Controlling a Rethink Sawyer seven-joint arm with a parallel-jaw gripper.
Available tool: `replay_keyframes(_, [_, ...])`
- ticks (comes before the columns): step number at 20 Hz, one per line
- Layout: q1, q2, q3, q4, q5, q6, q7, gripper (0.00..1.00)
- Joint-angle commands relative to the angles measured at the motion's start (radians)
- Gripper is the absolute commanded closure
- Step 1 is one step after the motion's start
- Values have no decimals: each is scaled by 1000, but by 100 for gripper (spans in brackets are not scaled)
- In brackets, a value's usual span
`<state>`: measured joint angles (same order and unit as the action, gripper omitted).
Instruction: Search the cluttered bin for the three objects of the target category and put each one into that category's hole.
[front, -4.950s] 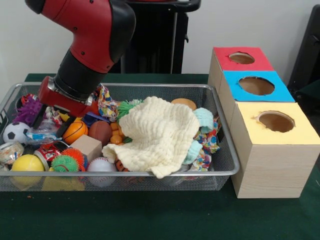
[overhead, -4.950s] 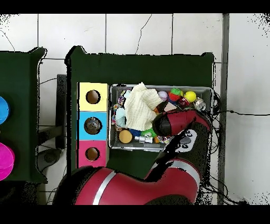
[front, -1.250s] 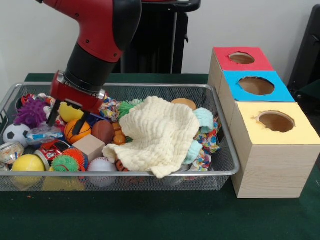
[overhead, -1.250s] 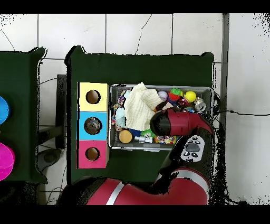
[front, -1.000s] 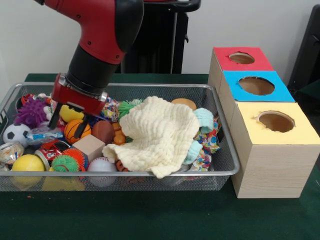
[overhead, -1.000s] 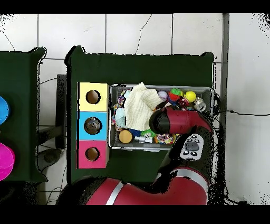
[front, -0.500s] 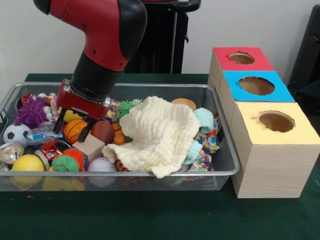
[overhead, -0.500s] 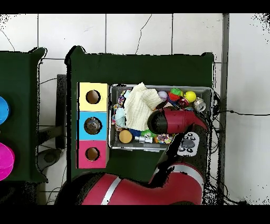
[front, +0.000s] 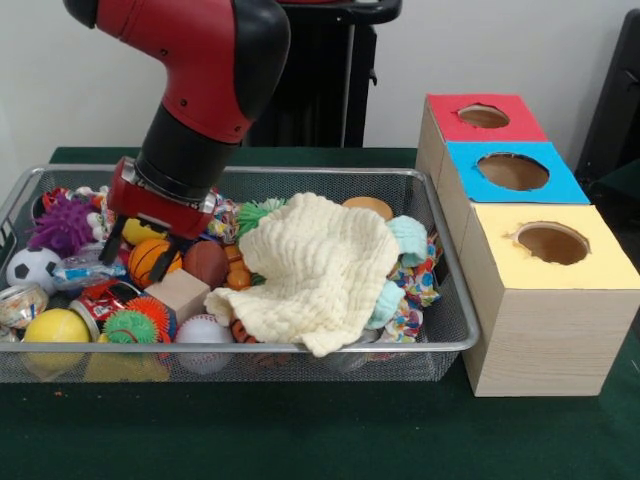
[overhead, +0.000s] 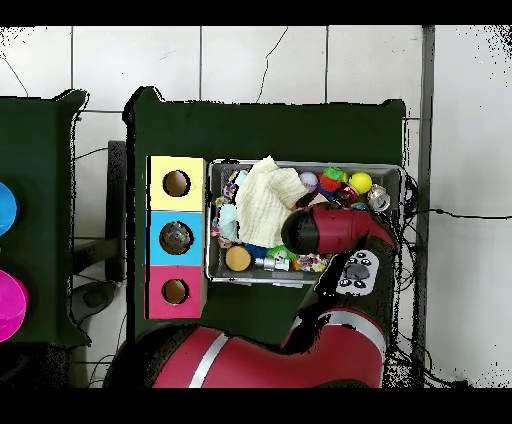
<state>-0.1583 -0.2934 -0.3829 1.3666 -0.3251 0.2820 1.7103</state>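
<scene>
Dark green cloth covers the table, and right at the front sits the wire mesh bin (front: 440, 345), crammed with toys: a yellow ball (front: 55, 327), a spiky orange-and-green ball (front: 132, 322) and a baseball (front: 203, 329) line the near wall, with a wooden block (front: 178, 292) just behind. A cream knitted cloth (front: 320, 270) sprawls over the middle, likely hiding more underneath. The gripper (front: 140, 250) hovers over the small basketball (front: 150, 261), its dark fingers spread either side and nothing clamped between them, so this looks like a grasp being lined up! Balls seem the target category, though that's a guess. Beside the bin stand the yellow box (front: 550, 300), the blue box (front: 512, 172) and, farthest, the red box (front: 480, 117), each with a round hole on top. No writing or labels readable anywhere.
</scene>
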Motion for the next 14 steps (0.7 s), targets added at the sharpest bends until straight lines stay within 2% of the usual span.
replay_keyframes(1, [-9,71,42,-25,-40,18,70,0])
replay_keyframes(9, [17,143,-33,-91,-44,-3,99,0])
replay_keyframes(14, [28,212,-84,-135,-29,-60,145,0])
